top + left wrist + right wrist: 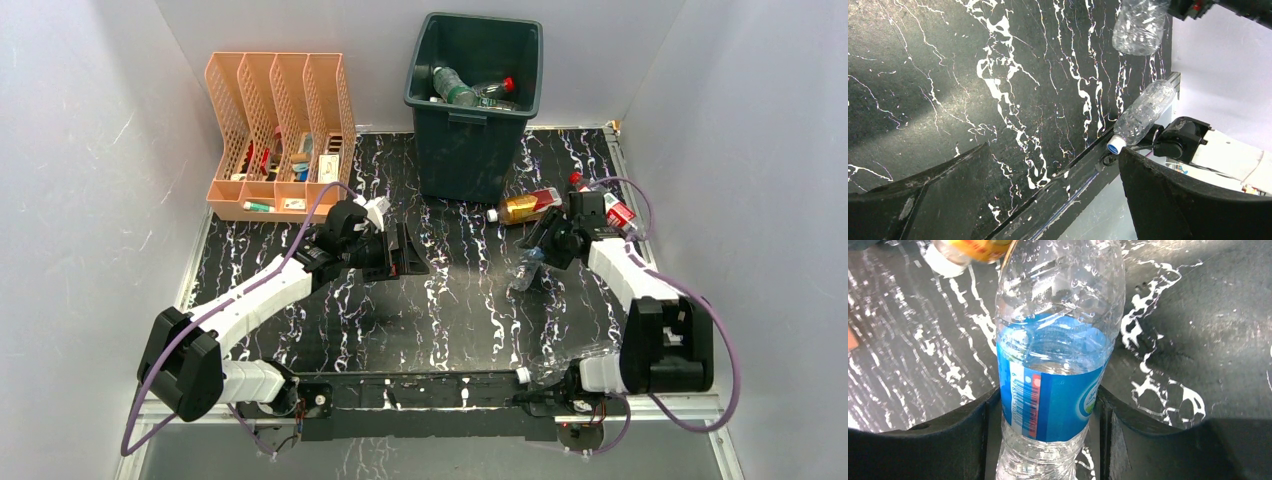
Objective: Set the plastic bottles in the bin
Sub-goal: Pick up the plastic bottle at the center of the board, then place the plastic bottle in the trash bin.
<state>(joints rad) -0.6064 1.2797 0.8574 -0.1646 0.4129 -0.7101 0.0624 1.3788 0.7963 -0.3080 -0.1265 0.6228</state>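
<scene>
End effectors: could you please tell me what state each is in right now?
Left end effector: open, empty.
Right end effector: closed on a bottle.

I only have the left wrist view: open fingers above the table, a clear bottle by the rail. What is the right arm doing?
Observer: The right gripper has its fingers shut on a blue-labelled bottle.
Operator: Anything in the bin yet?
Observer: Yes, the bin holds at least two, a red-capped bottle among them.
Operator: Any left outside it?
Observer: An orange bottle lies just right of the bin's base.
</scene>
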